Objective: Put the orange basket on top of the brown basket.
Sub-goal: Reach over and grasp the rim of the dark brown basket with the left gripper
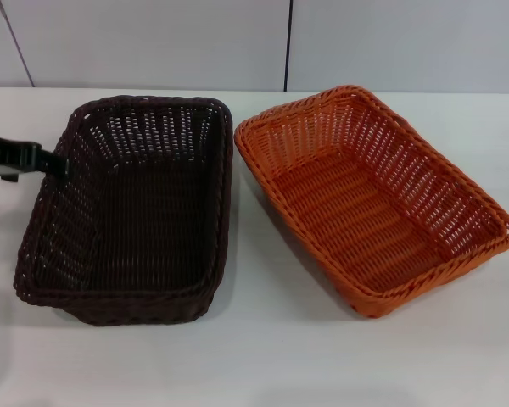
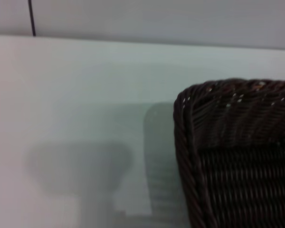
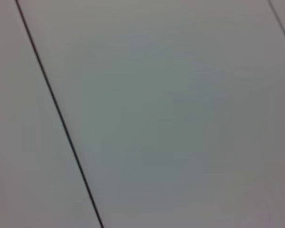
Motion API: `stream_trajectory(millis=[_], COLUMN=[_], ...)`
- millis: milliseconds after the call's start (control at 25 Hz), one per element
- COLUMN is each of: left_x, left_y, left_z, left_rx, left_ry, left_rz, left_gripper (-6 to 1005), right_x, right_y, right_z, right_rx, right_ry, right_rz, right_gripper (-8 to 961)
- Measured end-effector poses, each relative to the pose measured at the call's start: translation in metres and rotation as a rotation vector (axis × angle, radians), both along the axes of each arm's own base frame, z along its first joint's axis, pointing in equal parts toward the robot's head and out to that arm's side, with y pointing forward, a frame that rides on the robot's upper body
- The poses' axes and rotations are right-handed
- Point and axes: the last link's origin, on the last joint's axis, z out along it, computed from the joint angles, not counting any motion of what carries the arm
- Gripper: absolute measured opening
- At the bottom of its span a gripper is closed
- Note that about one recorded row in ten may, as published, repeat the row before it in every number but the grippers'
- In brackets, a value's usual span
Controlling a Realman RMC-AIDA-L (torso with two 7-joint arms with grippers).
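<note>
The brown basket (image 1: 131,212) stands on the white table at the left, empty. The orange basket (image 1: 369,195) stands beside it on the right, also empty, turned at a slight angle and apart from it by a narrow gap. My left gripper (image 1: 53,162) comes in from the left edge and reaches the brown basket's left rim. I cannot tell if it touches the rim. The left wrist view shows one corner of the brown basket (image 2: 237,152) and the arm's shadow on the table. My right gripper is out of view, and its wrist view shows only a pale panel.
The white table (image 1: 263,356) runs in front of and around both baskets. A pale wall (image 1: 153,42) with a dark vertical seam (image 1: 288,42) stands behind the table. The right wrist view shows a dark seam (image 3: 57,114) across a pale surface.
</note>
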Motion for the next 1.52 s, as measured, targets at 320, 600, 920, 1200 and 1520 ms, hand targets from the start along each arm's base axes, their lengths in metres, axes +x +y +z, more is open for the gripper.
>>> stream_trajectory(millis=[320, 600, 920, 1200, 1520], left_x=[-0.013, -0.029, -0.034, -0.033, -0.029], left_y=[-0.002, -0.001, -0.003, -0.003, -0.002], left_z=[-0.010, -0.022, -0.021, -0.022, -0.018], left_rx=[-0.018, -0.038, -0.031, -0.036, -0.040], left_ry=[-0.012, -0.014, -0.006, -0.003, 0.003], left_rz=[0.041, 0.076, 0.071, 0.063, 0.031], left_gripper=[861, 860, 738, 495, 269], right_x=[-0.004, -0.004, -0.002, -0.002, -0.002], right_y=[0.006, 0.007, 0.006, 0.007, 0.007], right_z=[-0.001, -0.004, -0.006, -0.007, -0.008], right_rx=[-0.017, -0.025, -0.034, -0.036, -0.038], right_ry=[-0.006, 0.001, 0.008, 0.009, 0.012], right_rz=[0.008, 0.001, -0.013, -0.013, -0.014], right_gripper=[833, 833, 833, 833, 833])
